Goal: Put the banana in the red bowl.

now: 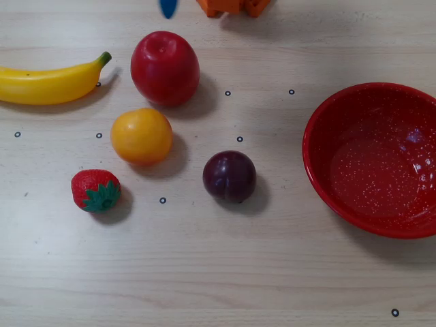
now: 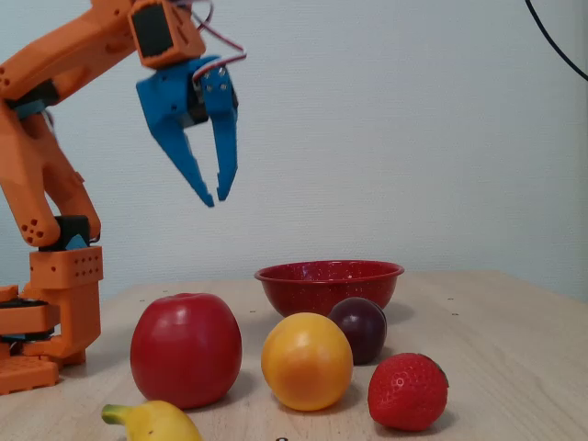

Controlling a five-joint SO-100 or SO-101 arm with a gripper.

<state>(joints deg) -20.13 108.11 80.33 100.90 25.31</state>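
Yellow and glossy, the banana (image 1: 48, 82) lies on the wooden table (image 1: 218, 272) at the left edge of the overhead view, its green stem just beside the red apple (image 1: 165, 67), with the orange fruit (image 1: 142, 135), strawberry (image 1: 95, 190) and dark plum (image 1: 229, 176) nearby. Well apart at the right edge sits the red bowl (image 1: 320, 129). In the fixed view the blue gripper (image 2: 215, 199) hangs high above the table, fingers slightly parted and holding nothing.
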